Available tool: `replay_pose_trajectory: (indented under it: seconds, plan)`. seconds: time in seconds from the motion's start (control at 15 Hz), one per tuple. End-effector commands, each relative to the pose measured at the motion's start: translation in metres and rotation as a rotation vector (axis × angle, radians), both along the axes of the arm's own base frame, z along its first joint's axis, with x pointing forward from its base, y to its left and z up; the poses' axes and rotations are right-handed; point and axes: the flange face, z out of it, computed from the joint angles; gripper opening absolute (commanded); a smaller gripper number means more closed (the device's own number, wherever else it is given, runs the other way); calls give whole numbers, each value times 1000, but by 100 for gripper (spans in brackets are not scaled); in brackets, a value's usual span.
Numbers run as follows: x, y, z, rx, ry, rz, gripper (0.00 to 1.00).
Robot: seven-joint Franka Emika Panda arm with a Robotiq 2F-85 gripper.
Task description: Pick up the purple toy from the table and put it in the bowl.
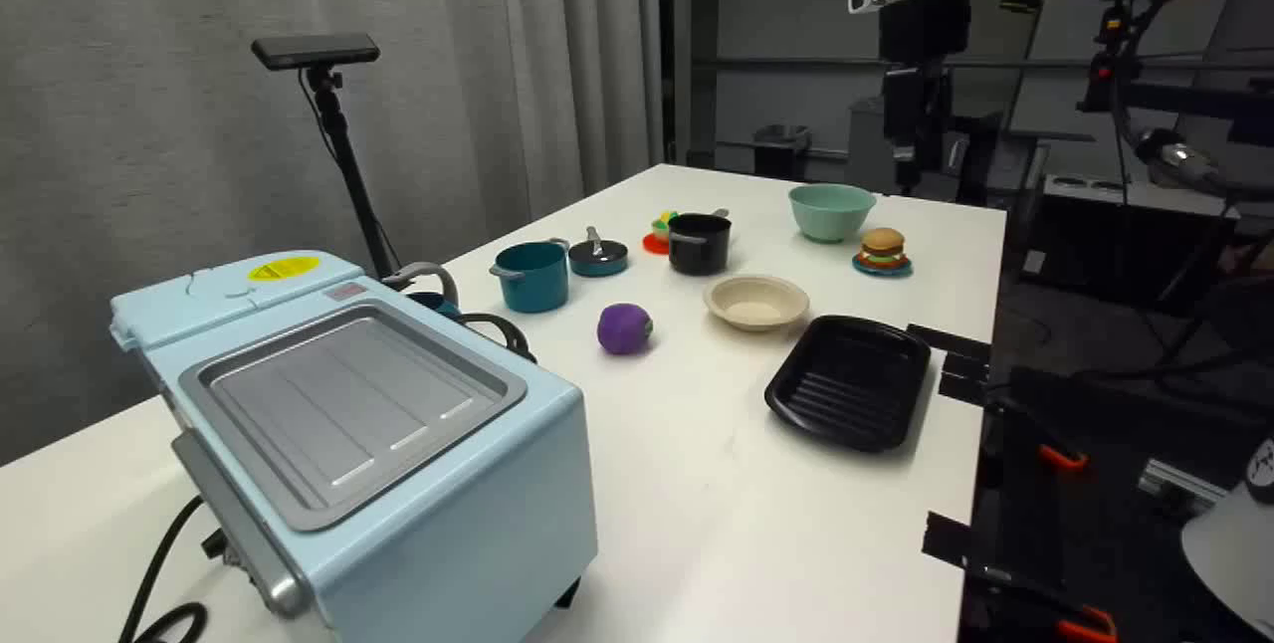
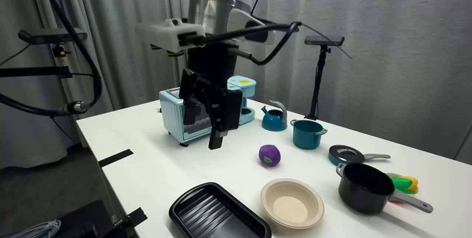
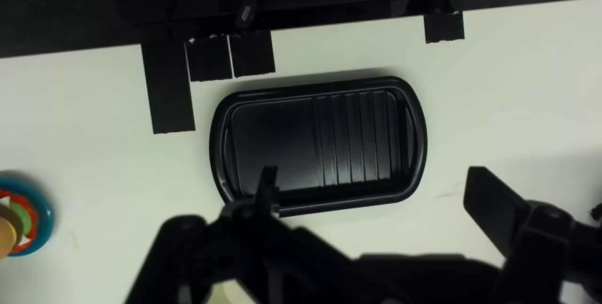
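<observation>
The purple toy (image 1: pixel 624 328) is small, round and dark purple, with a green leaf mark. It sits on the white table (image 1: pixel 697 484) and also shows in an exterior view (image 2: pixel 269 154). The shallow beige bowl (image 1: pixel 756 303) stands near it, seen in an exterior view (image 2: pixel 292 204); it looks empty. In the wrist view a beige piece, likely the bowl (image 3: pixel 231 293), shows at the bottom edge, mostly hidden by the gripper. My gripper (image 3: pixel 374 177) is open and empty, high above the table; it also shows in an exterior view (image 2: pixel 203 129). The toy is out of the wrist view.
A black ribbed tray (image 3: pixel 317 146) lies beside the bowl. A green bowl (image 1: pixel 832 212), toy burger (image 1: pixel 883 250), black pot (image 1: pixel 699 245), teal pot (image 1: pixel 534 277), lidded pan (image 2: pixel 346 154) and teal kettle (image 2: pixel 274 120) stand around. A light-blue toaster oven (image 1: pixel 478 484) stands near the toy.
</observation>
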Motion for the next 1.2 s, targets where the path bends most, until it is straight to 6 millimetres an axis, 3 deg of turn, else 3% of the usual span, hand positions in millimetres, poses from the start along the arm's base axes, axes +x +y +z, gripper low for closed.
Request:
replay_pose_trajectory:
  seconds: [0.0, 0.87, 1.13]
  plan:
    - [0, 0, 0, 0, 1, 0, 100]
    - [0, 0, 0, 0, 1, 0, 100]
    - [26, 5, 10, -8, -30, -4, 100]
